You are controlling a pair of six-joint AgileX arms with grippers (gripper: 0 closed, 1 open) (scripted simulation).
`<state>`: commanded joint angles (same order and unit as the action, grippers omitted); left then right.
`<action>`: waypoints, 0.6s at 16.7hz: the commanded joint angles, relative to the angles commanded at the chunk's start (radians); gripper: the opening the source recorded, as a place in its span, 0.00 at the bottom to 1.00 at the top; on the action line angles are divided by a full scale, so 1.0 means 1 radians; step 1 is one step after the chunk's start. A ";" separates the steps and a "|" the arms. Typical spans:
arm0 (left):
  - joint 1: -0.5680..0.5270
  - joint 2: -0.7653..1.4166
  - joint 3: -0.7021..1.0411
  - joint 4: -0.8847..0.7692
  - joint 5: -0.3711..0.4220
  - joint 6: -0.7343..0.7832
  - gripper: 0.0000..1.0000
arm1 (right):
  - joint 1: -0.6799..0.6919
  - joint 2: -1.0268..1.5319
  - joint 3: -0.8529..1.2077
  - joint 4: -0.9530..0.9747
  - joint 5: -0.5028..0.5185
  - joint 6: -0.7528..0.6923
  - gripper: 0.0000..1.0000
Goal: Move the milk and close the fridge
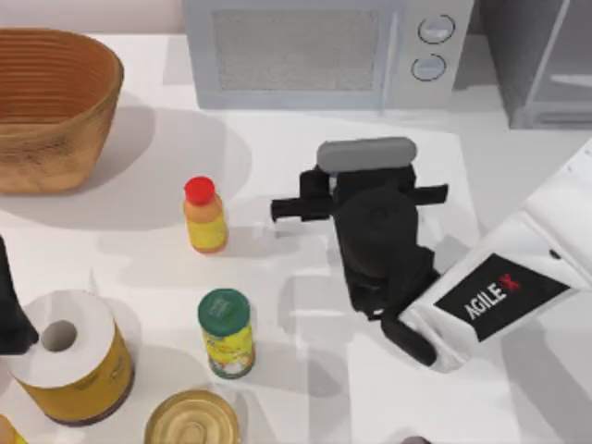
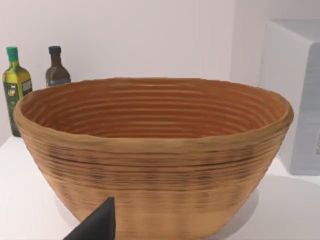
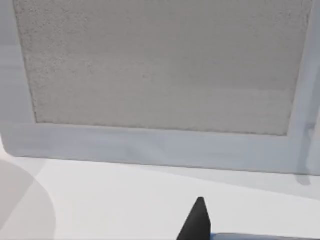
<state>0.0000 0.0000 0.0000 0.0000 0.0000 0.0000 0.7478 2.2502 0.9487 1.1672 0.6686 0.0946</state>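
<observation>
Right gripper (image 1: 365, 190) hovers near the table's centre, aimed toward 12 o'clock at the microwave (image 1: 305, 51); I cannot tell whether it is apart or together. The fridge (image 1: 546, 65) stands at 1 o'clock, its pale interior showing. Left gripper (image 1: 9, 310) sits at 8 o'clock.

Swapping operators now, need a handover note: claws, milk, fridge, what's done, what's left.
Right claw: mid-table, pointing at the microwave, close to its front. Grip state cannot be told.
Left claw: parked at the table's left, facing the basket.
Milk: position unconfirmed. A pale blue strip beside the right claw in the right wrist view may be it.
Fridge: far right corner, right of the microwave. Door state cannot be told.
Done: nothing confirmed.
Left: verify the milk, move it, close the fridge.
</observation>
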 joint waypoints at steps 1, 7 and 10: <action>0.000 0.000 0.000 0.000 0.000 0.000 1.00 | -0.022 -0.022 -0.022 -0.003 -0.022 -0.004 0.00; 0.000 0.000 0.000 0.000 0.000 0.000 1.00 | -0.324 -0.335 -0.249 -0.021 -0.288 -0.042 0.00; 0.000 0.000 0.000 0.000 0.000 0.000 1.00 | -0.535 -0.552 -0.380 -0.029 -0.452 -0.057 0.00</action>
<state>0.0000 0.0000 0.0000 0.0000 0.0000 0.0000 0.2129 1.6980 0.5689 1.1379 0.2164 0.0372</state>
